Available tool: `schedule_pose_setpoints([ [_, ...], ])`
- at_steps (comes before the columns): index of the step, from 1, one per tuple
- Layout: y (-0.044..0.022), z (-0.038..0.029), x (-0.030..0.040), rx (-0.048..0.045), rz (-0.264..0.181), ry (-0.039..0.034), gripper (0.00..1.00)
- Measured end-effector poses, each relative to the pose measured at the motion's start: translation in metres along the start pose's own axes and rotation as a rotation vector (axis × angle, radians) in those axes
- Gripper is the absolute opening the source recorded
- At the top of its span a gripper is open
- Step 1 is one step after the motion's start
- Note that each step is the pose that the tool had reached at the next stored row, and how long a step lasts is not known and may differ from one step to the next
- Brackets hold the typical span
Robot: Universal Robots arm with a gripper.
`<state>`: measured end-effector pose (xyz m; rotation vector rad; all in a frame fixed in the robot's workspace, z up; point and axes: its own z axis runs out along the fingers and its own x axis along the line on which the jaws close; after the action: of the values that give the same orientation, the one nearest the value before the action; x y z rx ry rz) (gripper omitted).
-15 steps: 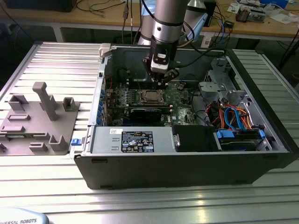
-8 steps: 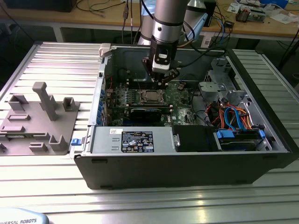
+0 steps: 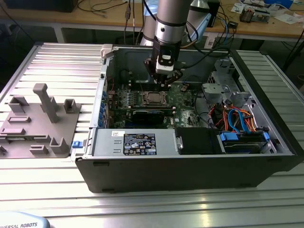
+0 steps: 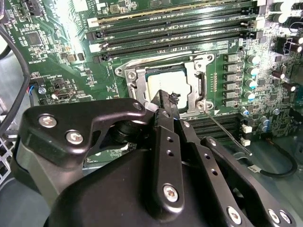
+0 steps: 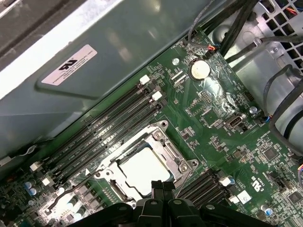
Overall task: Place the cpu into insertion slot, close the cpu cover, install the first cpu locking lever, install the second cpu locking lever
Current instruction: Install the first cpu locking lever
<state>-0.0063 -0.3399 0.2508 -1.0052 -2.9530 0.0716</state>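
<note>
My fingers (image 4: 165,101) are pressed together with nothing between them, the tips hanging just over the edge of the cpu (image 4: 163,81). The cpu lies flat in the insertion slot (image 5: 108,176) on the green motherboard (image 5: 227,142). The cpu cover (image 5: 171,150) is down around it, the silver top showing through its window. A thin locking lever (image 4: 228,133) juts out from the frame's corner. The open computer case (image 3: 190,166) rests on the ribbed surface (image 3: 47,61).
</note>
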Motion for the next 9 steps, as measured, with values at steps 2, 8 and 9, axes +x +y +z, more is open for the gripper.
schedule_pose_setpoints([
  [2,0.0,0.0,0.0,0.0,-0.009,-0.0005,0.11],
  [8,0.0,0.0,0.0,0.0002,-0.033,-0.0017,0.11],
  [9,0.0,0.0,0.0,0.0002,-0.036,-0.0018,0.11],
])
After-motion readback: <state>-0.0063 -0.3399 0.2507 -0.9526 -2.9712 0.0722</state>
